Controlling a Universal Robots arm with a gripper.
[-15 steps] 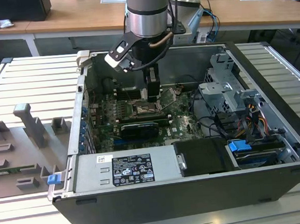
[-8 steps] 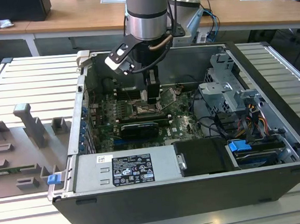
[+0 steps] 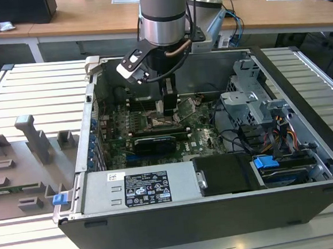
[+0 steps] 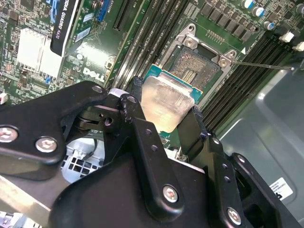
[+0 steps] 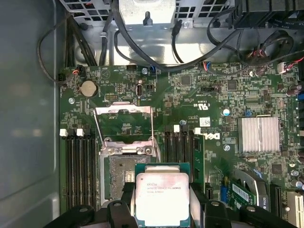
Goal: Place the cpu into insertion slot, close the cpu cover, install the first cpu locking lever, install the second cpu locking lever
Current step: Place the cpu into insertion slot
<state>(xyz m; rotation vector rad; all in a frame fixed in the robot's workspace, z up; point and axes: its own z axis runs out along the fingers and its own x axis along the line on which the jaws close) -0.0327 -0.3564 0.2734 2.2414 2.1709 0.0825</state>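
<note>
The gripper [image 4: 165,113] pinches the cpu [image 5: 162,197] by two sides, partly over the bare insertion slot [image 5: 118,178] on the green board [image 5: 190,97], with the cpu cover [image 5: 124,124] flipped open beside it

The cpu [image 5: 161,197] sits between the jaws, above the board inside the case [image 3: 219,212], which rests on the counter [image 3: 26,95]. The insertion slot [image 5: 118,175] lies just beyond the jaws, partly under the cpu. Past it the cpu cover [image 5: 123,110] lies swung away. Memory slots [image 5: 78,166] flank the slot on both sides.
</note>
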